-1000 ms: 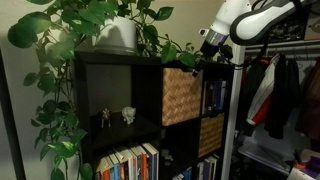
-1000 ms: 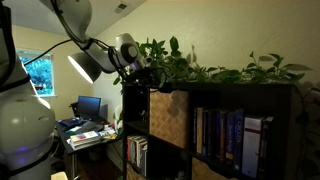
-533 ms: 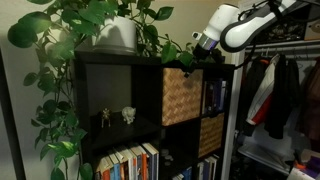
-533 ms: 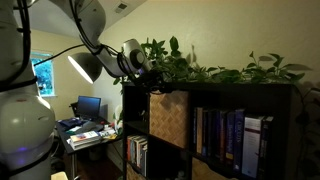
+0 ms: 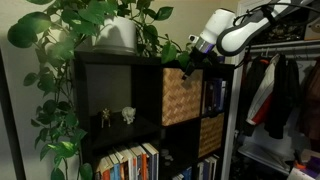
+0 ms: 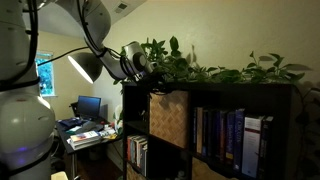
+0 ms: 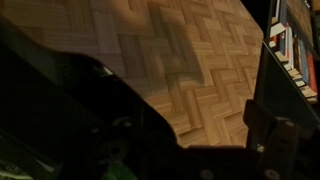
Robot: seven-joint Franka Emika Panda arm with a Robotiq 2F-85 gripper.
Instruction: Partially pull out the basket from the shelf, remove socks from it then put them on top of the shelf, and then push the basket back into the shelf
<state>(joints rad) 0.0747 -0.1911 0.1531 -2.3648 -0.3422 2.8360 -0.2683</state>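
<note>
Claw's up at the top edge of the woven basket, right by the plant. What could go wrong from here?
1. The claw sits close to the trailing plant leaves; a pull could snag them and tug the white pot.
2. The basket fills its cube beside the books; a skewed pull may jam it.
3. The claw is open and has no grip yet; it might slip off the rim.
</note>
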